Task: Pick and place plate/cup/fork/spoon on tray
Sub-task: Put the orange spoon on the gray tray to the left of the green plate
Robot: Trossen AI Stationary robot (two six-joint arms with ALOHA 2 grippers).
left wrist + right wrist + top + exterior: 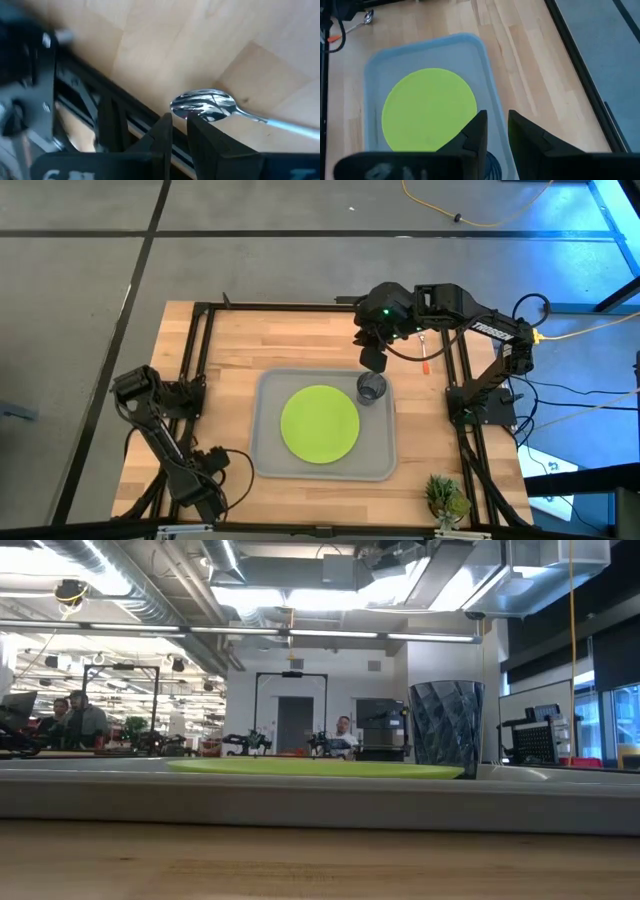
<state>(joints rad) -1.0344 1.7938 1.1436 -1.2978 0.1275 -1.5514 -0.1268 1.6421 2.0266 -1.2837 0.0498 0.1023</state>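
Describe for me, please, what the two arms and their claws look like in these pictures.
Both arms are dark, almost black, built from jointed segments with black cables looped alongside. The right arm carries white lettering on one link and a small green light near its wrist. The left arm shows no marking I can read. Each claw, left claw and right claw, has two flat, dark, tapering fingers.

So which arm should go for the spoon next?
Probably the left. The spoon lies right in front of the left tool, while the right tool hangs over the cup on the tray.
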